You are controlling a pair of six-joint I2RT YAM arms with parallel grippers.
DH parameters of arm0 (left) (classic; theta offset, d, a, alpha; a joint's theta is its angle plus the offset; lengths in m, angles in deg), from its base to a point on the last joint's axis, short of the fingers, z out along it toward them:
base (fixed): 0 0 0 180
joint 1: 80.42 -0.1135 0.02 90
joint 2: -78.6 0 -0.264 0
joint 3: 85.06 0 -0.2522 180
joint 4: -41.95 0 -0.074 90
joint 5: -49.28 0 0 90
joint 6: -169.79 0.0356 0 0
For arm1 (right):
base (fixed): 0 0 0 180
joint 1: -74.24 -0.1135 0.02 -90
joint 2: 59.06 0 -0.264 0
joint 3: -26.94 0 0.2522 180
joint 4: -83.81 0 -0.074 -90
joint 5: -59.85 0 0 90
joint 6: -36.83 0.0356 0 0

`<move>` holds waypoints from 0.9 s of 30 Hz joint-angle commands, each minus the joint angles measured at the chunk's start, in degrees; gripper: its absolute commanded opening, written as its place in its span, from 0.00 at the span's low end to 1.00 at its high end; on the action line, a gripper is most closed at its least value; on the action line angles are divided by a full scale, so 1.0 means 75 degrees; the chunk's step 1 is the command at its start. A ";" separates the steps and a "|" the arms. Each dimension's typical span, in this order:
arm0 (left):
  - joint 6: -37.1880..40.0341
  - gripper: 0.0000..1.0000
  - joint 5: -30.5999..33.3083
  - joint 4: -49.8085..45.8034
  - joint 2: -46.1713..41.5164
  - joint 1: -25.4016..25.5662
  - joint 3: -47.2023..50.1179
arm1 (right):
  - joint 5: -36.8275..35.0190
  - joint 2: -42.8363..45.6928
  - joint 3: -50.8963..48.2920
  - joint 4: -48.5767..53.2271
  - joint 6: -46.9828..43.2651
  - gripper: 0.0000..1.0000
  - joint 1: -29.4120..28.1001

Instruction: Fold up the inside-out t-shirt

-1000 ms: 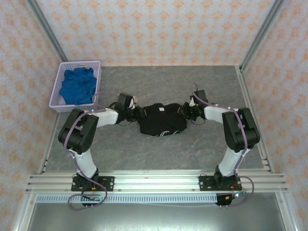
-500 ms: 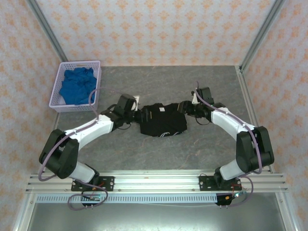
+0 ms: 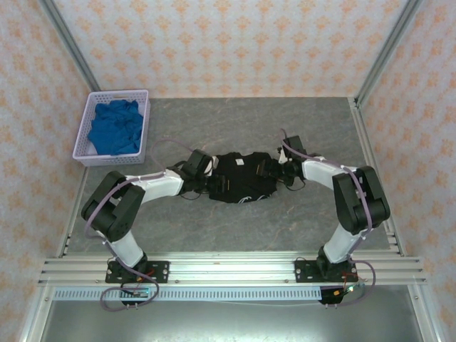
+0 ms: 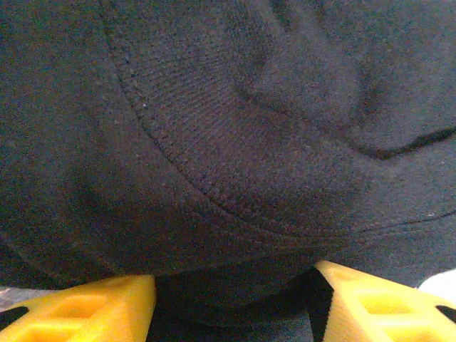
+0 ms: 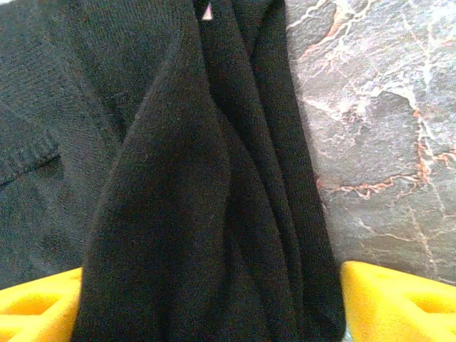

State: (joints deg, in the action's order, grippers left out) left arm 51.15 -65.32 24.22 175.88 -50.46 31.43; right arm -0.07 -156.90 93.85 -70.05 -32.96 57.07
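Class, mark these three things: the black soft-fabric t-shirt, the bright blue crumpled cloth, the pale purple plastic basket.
black soft-fabric t-shirt [image 3: 241, 182], top external view, middle of the bunched body.
bright blue crumpled cloth [image 3: 114, 130], top external view, centre of the heap.
pale purple plastic basket [image 3: 120, 93], top external view, far rim.

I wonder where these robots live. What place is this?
Probably a robot test booth: wallpapered panels in a metal frame, left arm and right arm bolted to a rail, t-shirt and basket on the table.
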 commanded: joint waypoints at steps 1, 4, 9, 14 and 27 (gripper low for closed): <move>-0.0114 0.59 0.0124 -0.0060 -0.0187 -0.0029 0.0144 | 0.0841 -0.0407 -0.0153 -0.1212 0.0536 0.65 -0.0302; 0.0026 0.59 0.0438 -0.0405 -0.0577 -0.0038 0.0038 | 0.0880 -0.0454 -0.0100 -0.1517 0.0714 0.45 -0.0312; 0.0058 0.60 0.0838 -0.0709 -0.1151 -0.0248 -0.0048 | 0.0701 -0.0513 0.0142 -0.1539 0.0599 0.19 -0.0197; 0.0144 0.62 0.0965 -0.0888 -0.1787 -0.0631 -0.0096 | 0.0146 -0.0410 0.0499 -0.0706 -0.0184 0.03 0.0416; 0.0482 0.64 0.1156 -0.1569 -0.2207 -0.0951 -0.0665 | -0.3652 -0.0816 0.3174 0.2302 -0.3957 0.02 0.2745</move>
State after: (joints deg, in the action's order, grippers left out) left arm 53.33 -58.02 14.97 159.94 -57.54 28.13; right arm -13.92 -160.77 113.65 -58.25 -53.16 76.15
